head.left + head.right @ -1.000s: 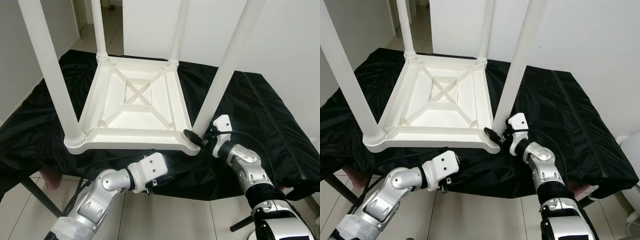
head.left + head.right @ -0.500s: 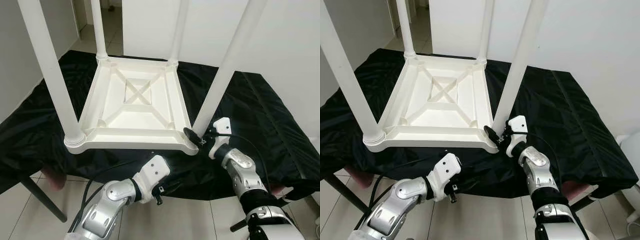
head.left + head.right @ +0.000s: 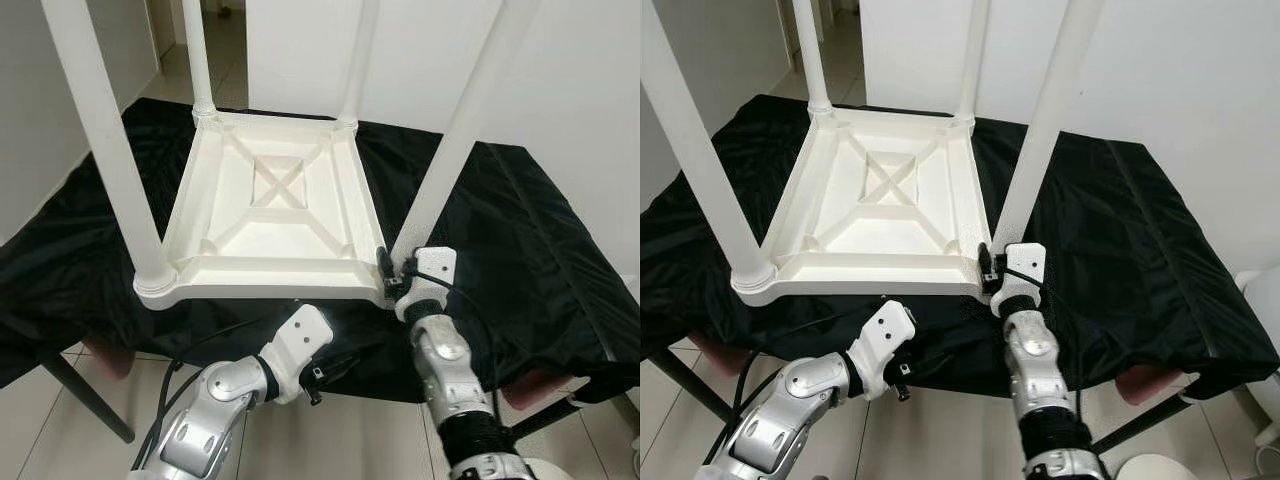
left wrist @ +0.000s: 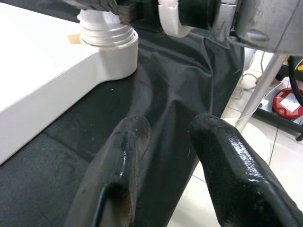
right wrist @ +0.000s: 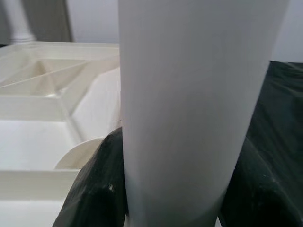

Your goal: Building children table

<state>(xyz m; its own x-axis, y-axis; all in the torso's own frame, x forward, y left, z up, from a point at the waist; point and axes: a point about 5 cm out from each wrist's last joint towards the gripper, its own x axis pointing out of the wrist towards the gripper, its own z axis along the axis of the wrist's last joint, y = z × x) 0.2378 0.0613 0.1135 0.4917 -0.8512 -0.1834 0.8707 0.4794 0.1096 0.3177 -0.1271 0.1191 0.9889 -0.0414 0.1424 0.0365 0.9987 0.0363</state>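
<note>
Right claw (image 3: 392, 272) clamped round base of near-right table leg (image 3: 462, 130), one finger (image 5: 97, 189) each side. Left claw (image 3: 318, 380) narrowly parted, empty, below front edge at 6 o'clock. Upturned white children's table (image 3: 270, 215) sits mid black-draped tabletop (image 3: 520, 240), four legs up.

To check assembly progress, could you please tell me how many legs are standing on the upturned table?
4. Near-left corner leg; far-left leg; far-right leg; near-right leg, with the right gripper at its base.
</note>
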